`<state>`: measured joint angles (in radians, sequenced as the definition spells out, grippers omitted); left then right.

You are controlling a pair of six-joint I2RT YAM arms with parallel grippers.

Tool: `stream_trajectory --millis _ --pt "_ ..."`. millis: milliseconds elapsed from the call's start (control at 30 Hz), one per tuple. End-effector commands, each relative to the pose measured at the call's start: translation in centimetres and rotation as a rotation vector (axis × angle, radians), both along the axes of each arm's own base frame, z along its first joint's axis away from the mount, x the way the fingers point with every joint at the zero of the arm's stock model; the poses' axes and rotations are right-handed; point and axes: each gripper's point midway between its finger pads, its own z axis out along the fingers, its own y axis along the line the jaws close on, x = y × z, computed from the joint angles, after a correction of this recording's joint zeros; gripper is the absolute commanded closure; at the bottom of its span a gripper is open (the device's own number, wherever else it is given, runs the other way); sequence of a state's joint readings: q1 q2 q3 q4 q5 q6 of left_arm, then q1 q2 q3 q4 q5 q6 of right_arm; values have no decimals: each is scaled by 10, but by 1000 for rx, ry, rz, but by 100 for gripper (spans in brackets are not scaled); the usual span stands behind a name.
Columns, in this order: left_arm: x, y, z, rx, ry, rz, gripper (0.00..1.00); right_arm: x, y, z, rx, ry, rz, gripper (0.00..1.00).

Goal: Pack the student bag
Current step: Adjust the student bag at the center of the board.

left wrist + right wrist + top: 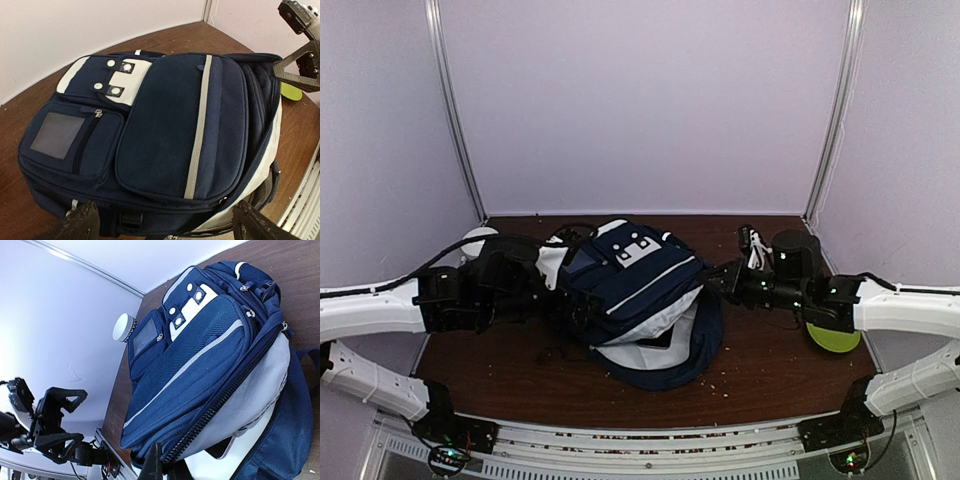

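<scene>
student bag (630, 280): navy blue; pale grey-white stripe down front pocket; white patch with dark-centred round studs near top; grey panel on small pocket; light grey lining; dark straps.
table (770, 350): dark reddish-brown wood, pale specks scattered.
disc (835, 340): lime green.
cylinder (795, 250): black.
round tub (475, 240): white, dark print round side.
walls (640, 100): pale lilac-white.
left arm (365, 310): white link, black wrist.
right arm (910, 305): white link, black wrist, small green lights.

White left arm (365, 310) and right arm (910, 306), black wrists, cables, green lights; black left tool (165, 225), right tool (157, 467).
</scene>
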<state>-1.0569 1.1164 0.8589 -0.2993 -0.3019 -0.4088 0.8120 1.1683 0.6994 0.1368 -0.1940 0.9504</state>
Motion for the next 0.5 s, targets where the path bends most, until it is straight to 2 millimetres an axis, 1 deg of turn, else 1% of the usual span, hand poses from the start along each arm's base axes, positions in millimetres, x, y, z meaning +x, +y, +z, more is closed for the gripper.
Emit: stream_trajectory --millis 0,67,167,300,467 --pt "5 -37 25 -38 -25 -150 7 -4 -3 48 46 -203 63 100" --pt "1 -52 17 -4 -7 -226 10 -5 -8 42 52 -202 65 100" --pt "-3 -68 -2 69 23 -322 13 -6 -13 38 63 -206 67 100" --pt "1 -76 -24 168 43 -356 17 -6 -19 38 70 -214 68 100" --pt "7 -84 -40 244 57 -380 19 -6 -19 37 82 -213 80 100"
